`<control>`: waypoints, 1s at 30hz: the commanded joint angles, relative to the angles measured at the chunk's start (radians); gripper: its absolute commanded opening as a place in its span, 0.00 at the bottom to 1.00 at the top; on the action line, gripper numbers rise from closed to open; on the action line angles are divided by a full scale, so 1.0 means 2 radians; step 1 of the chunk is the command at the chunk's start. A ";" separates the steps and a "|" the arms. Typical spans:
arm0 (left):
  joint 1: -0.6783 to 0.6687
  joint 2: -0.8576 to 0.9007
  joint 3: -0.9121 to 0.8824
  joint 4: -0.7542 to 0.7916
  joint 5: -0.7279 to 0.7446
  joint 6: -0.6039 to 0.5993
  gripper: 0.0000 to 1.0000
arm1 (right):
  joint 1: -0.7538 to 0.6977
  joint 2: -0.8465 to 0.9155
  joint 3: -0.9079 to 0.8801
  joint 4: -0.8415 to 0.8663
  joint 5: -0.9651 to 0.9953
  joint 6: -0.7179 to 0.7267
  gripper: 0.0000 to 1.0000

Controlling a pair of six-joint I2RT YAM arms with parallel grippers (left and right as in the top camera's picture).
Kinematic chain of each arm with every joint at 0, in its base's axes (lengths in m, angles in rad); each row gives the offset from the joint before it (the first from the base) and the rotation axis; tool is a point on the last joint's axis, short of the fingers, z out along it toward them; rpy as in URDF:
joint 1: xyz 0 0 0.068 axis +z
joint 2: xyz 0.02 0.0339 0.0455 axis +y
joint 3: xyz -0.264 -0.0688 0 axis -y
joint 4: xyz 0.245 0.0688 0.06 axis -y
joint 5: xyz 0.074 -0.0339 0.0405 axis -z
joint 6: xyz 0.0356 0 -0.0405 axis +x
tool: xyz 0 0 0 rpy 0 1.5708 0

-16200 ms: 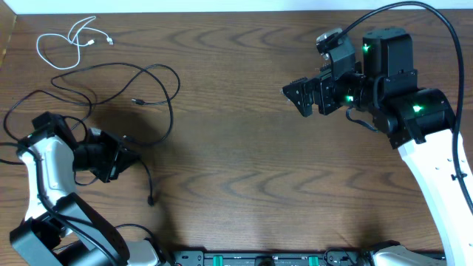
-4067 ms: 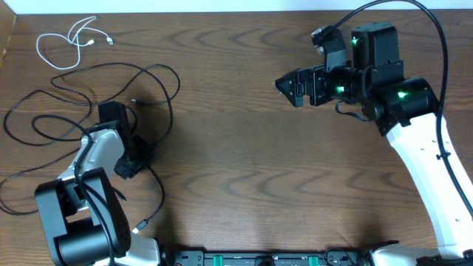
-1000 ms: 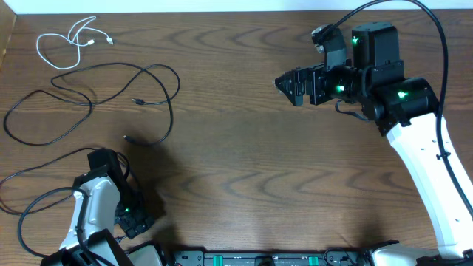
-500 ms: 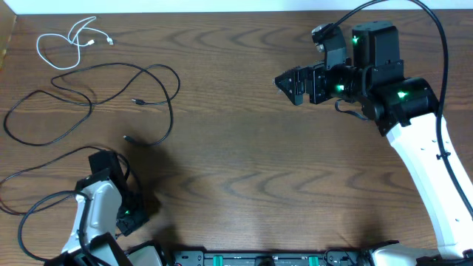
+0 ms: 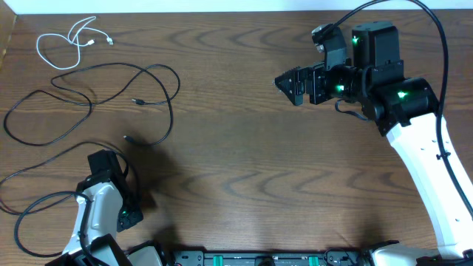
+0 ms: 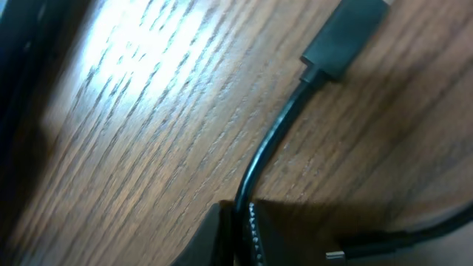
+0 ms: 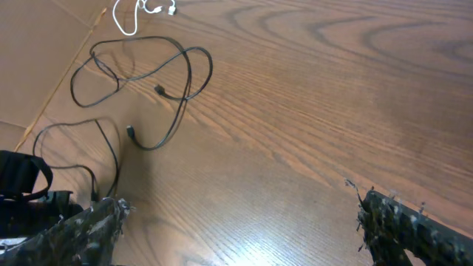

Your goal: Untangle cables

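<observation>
Overhead, my left arm (image 5: 100, 203) sits at the lower left of the frame, beside the lower black cable (image 5: 29, 166). The looped black cable (image 5: 151, 77) and the white cable (image 5: 55, 46) lie apart from it in the upper left. My right jaws hang open over bare counter (image 5: 236, 170) at the upper right.

At my left wrist, my left jaws are clamped on the lower black cable, a little below its plug (image 6: 344, 37). I judge a slow, low drag away from the loop is best, easing off if the cord slips.

At my right wrist, my fingers (image 7: 74, 229) stand wide apart with nothing between them. All the cables lie on the left.
</observation>
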 commanded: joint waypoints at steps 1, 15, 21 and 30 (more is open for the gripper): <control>0.002 0.016 -0.026 0.010 0.020 0.048 0.08 | 0.001 -0.002 0.007 0.000 -0.003 0.007 0.99; 0.002 -0.022 0.003 0.005 -0.014 0.140 0.07 | 0.001 -0.002 0.007 -0.002 -0.003 0.011 0.99; 0.002 -0.076 0.013 0.003 -0.015 0.174 0.08 | 0.001 -0.002 0.007 -0.002 -0.003 0.011 0.99; 0.002 -0.119 0.030 0.021 -0.057 0.219 0.08 | 0.001 -0.002 0.007 0.000 -0.003 0.011 0.99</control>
